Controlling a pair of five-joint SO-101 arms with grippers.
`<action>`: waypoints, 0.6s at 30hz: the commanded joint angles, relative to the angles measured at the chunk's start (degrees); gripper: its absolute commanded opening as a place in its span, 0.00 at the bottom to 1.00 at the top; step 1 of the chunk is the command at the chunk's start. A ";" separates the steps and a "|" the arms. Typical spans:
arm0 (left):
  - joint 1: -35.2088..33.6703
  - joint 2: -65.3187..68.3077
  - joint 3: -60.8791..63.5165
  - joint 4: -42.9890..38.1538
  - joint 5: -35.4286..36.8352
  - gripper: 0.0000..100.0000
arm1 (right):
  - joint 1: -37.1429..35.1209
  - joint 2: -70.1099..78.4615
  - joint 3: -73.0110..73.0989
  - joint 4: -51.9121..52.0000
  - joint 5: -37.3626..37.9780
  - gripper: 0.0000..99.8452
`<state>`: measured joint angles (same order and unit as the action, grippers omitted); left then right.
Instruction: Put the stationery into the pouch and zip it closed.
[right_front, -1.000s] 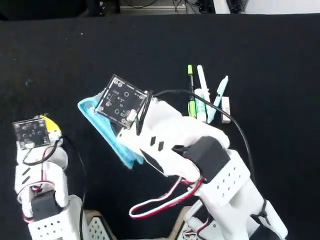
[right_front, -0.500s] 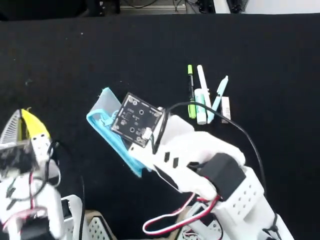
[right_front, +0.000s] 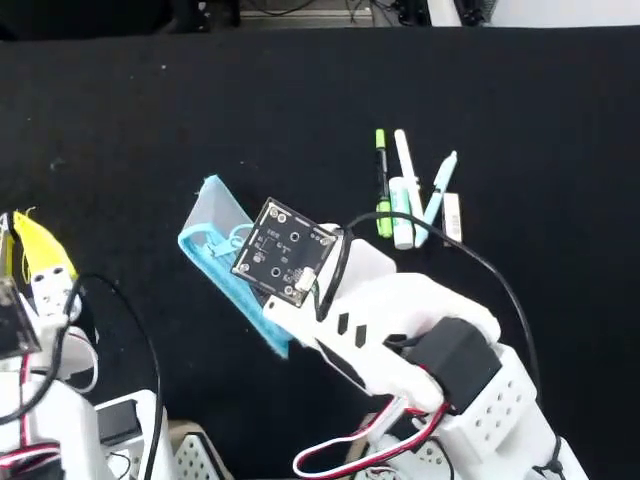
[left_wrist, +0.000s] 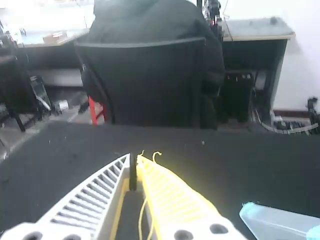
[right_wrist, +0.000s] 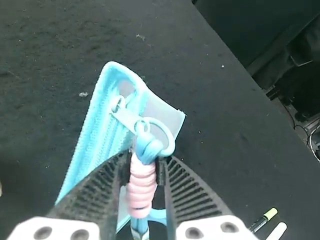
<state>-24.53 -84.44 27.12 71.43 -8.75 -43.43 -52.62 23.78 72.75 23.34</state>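
The light-blue pouch (right_front: 218, 232), with one translucent side and a ringed zip pull, is held up above the black table (right_front: 500, 100), apart from the pens (right_front: 405, 190). Its pink-and-blue pull cord (right_wrist: 141, 187) is clamped between the right gripper (right_wrist: 144, 160) jaws. The left gripper (left_wrist: 133, 159) is closed on nothing.

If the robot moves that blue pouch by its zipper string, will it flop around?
Probably floppy: the pouch looks like thin soft fabric, held only where the right pincer pinches its zipper string. Likely light too, since the pens lie outside it on the table. It might swing from that string.
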 joint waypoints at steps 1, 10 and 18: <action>-0.31 8.70 -9.71 6.77 -0.53 0.03 | -0.26 -0.57 -0.31 0.00 0.35 0.01; 12.53 23.12 -21.58 22.51 -7.47 0.03 | -0.26 -0.57 -0.31 0.00 0.35 0.01; 18.51 27.16 -31.60 29.27 -7.65 0.03 | -0.26 -0.57 -0.22 0.18 0.35 0.01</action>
<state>-8.35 -59.12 1.10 98.68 -15.60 -43.43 -52.62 23.78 72.75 23.34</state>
